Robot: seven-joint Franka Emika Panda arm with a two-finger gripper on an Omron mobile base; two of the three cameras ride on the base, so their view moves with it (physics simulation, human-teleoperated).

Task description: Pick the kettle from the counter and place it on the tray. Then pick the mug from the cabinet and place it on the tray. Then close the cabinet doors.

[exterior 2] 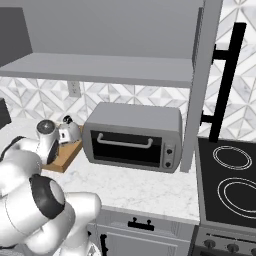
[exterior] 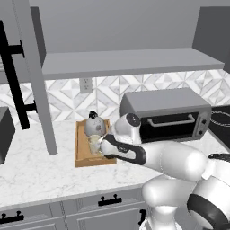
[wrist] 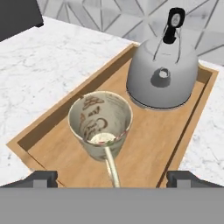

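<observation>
In the left base view the arm hides part of the tray's right side and part of the mug. In the right base view the arm covers most of that tray, and the kettle there is small but visible. The open cabinet door runs off the top edge.

Both base views toward tray

Even, diffuse rendered lighting across three sharp views.

Illumination was bright and flat, with no glare or blur. The kettle cast no visible shadow on the tray. The open cabinet interior appeared dimmer. Small details in the right base view were perhaps too coarse to resolve.
</observation>
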